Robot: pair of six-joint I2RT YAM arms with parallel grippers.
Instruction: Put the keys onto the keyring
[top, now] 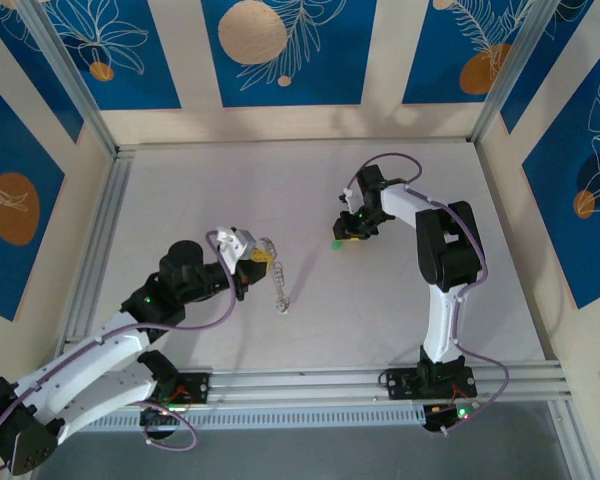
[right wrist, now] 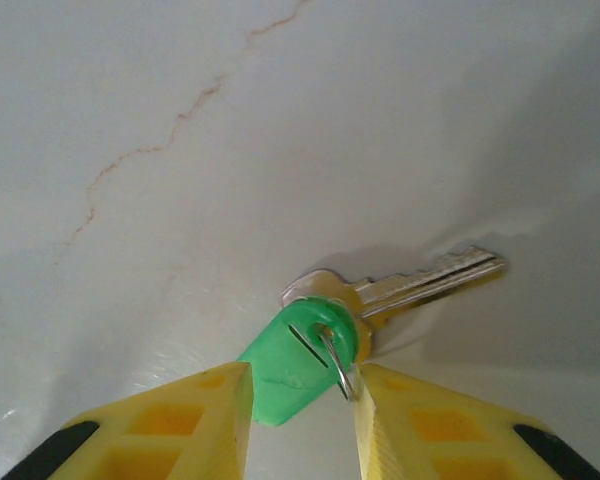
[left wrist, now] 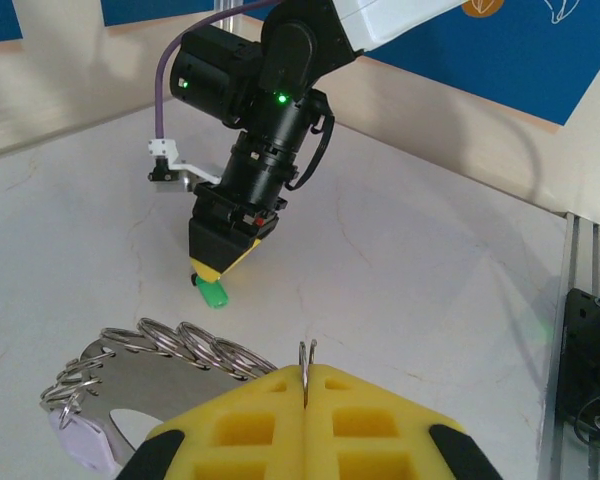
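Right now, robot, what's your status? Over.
Left pincer shut on keyring. Right pincer closing on green key, flat on table. Nothing in the way.

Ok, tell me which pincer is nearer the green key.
Right. The right pincer sits over the green key, fingers either side of its head. The left pincer is far across the table, shut on the keyring.

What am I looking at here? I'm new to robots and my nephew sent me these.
A left arm and a right arm are bolted to a table. One picture is taken from above, the others from a camera on each wrist. The left gripper is shut on the thin keyring, its chain trailing. The right gripper straddles the green-headed key lying on the table; it does not pinch it yet.
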